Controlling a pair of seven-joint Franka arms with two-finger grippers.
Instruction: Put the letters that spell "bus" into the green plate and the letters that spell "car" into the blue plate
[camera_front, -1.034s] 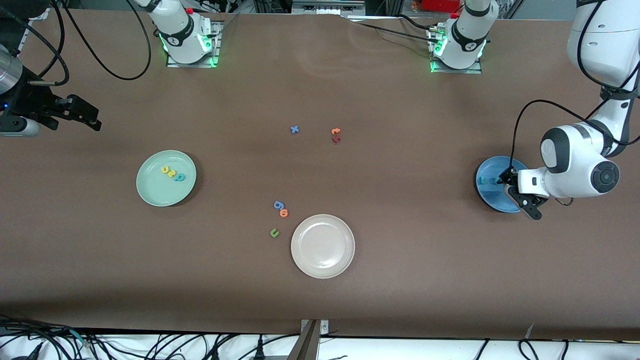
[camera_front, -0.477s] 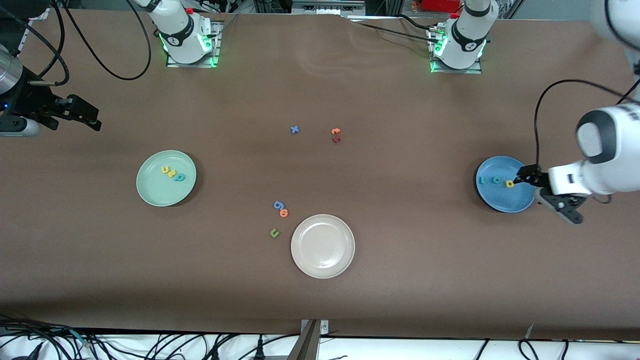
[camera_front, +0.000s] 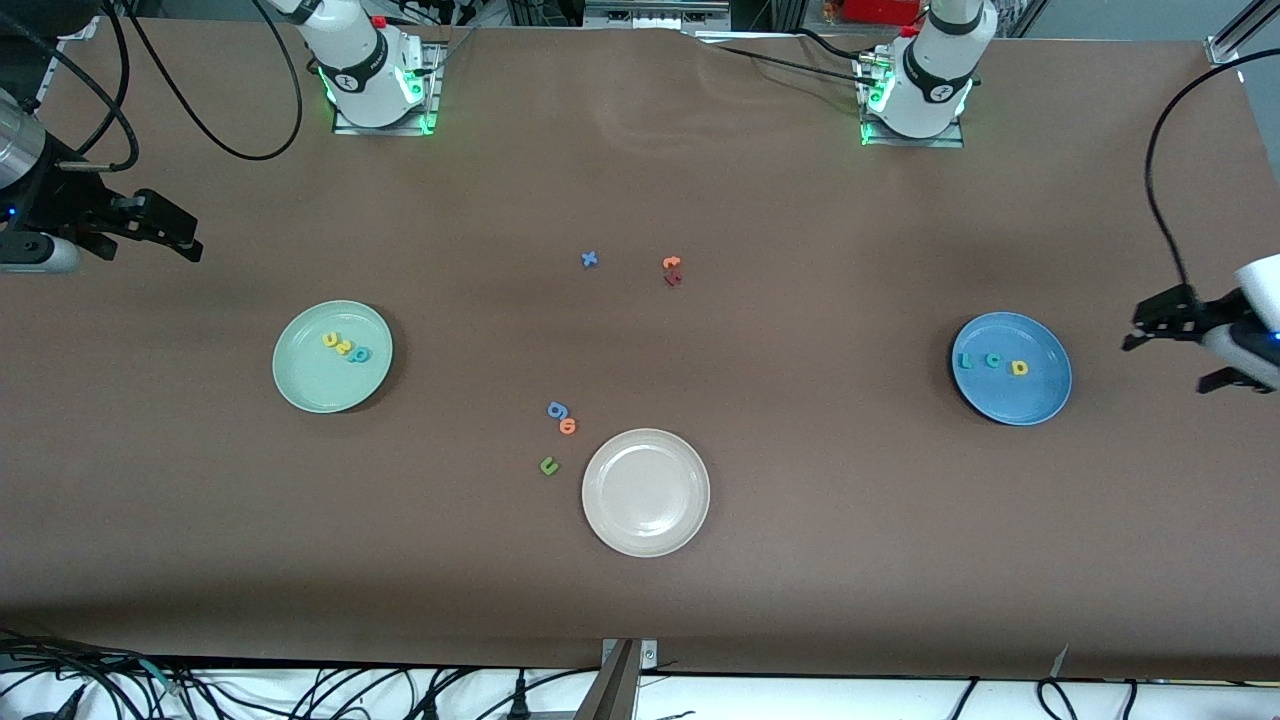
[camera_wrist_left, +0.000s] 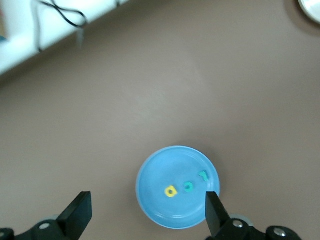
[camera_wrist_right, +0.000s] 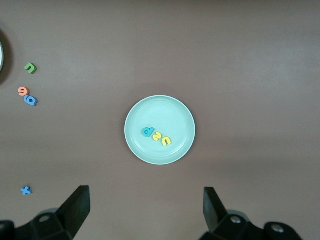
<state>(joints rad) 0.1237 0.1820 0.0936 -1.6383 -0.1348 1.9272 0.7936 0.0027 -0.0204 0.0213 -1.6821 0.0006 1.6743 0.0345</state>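
Observation:
The green plate (camera_front: 305, 385) (camera_wrist_right: 165, 112) holds a yellow "u" (camera_front: 328, 340), a yellow "s" (camera_front: 342, 347) and a teal "b" (camera_front: 358, 354). In the blue plate (camera_front: 1040, 395) (camera_wrist_left: 152, 170) lie a teal "r" (camera_front: 964, 361), a teal "c" (camera_front: 991, 361) (camera_wrist_left: 189, 186) and a yellow "a" (camera_front: 1019, 368) (camera_wrist_left: 171, 191). My left gripper (camera_front: 1165, 366) (camera_wrist_left: 147, 197) hangs open and empty above the table beside the blue plate, toward the left arm's end. My right gripper (camera_front: 152, 250) (camera_wrist_right: 145, 200) waits open and empty, high up toward the right arm's end.
A beige-white plate (camera_front: 645, 535) stands nearer the front camera, mid-table. Beside it lie a blue "g" (camera_front: 557, 410), an orange "e" (camera_front: 568, 427) and a green "u" (camera_front: 548, 465). Farther off lie a blue "x" (camera_front: 589, 259) and an orange and red pair (camera_front: 672, 270).
My left gripper opened over the blue plate, left the yellow "a" in it, and pulled up and away toward the left arm's end. The right arm has not moved.

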